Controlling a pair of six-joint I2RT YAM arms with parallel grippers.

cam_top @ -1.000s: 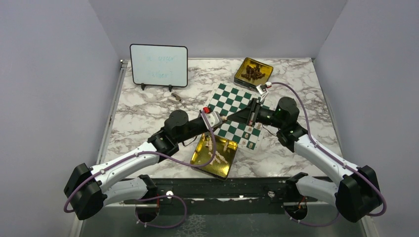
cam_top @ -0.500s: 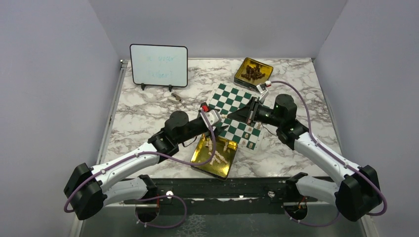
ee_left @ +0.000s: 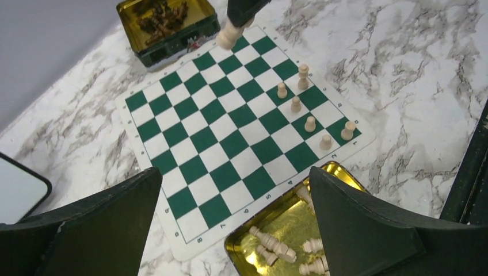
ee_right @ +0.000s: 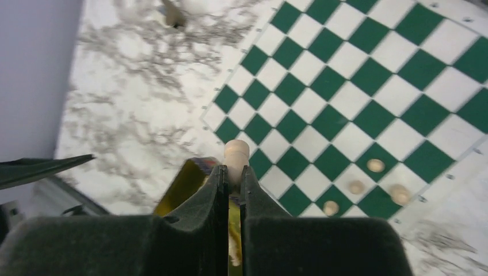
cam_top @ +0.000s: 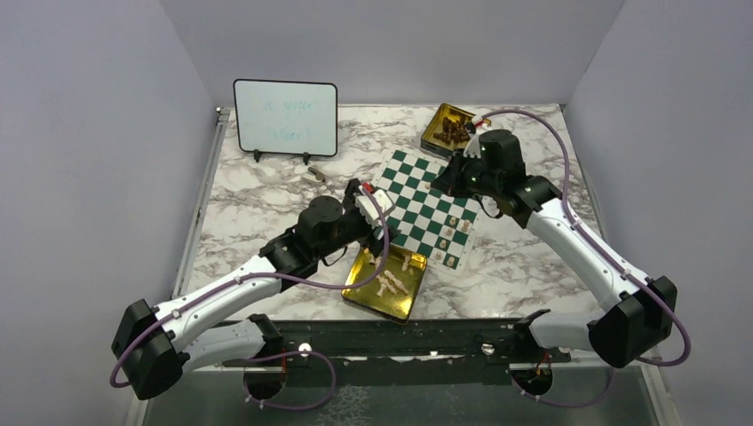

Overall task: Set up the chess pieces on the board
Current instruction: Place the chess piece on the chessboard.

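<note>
The green and white board lies mid-table, with several cream chess pieces standing along its right edge. More cream pieces lie in a gold tin at the board's near edge. My right gripper hangs over the far part of the board, shut on a cream piece whose rounded end sticks out past the fingertips. The same held piece shows at the top of the left wrist view. My left gripper stands open and empty over the board's near-left edge and the gold tin.
A second gold tin with dark brown pieces sits beyond the board's far corner. A black-framed whiteboard stands at the back left, with a small loose object on the marble in front of it.
The left jaws have opened wide and that gripper has drawn back left. The right jaws closed on the cream piece and carried it up toward the board's far side.
</note>
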